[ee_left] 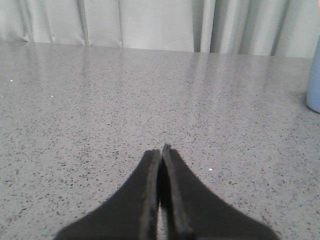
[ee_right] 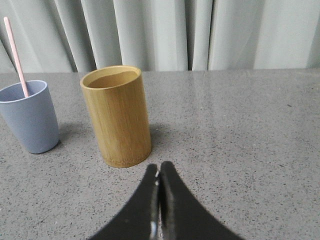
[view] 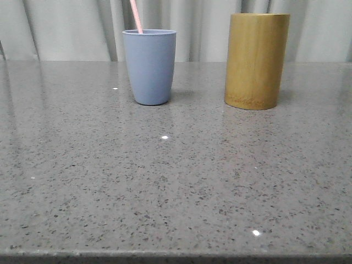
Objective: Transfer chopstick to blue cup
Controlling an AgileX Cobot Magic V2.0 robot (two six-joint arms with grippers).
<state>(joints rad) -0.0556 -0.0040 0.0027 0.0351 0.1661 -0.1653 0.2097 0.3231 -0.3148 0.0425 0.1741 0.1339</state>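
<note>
Matte grey-blue plastic cup (view: 149, 67); smooth, faintly glossy bamboo holder (view: 256, 60); polished speckled stone counter (view: 176, 187); soft pleated cloth curtain (view: 66, 27)

Matte grey-blue cup (view: 149, 66) upper middle, pale pink chopstick (view: 136, 16) poking out. Yellow-brown bamboo holder (view: 256, 60) upper right. Grey speckled table (view: 176, 187), pale grey curtain (view: 66, 27) behind.

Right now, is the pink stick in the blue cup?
In. The chopstick sticks up out of the blue cup, leaning on its rim.
</note>
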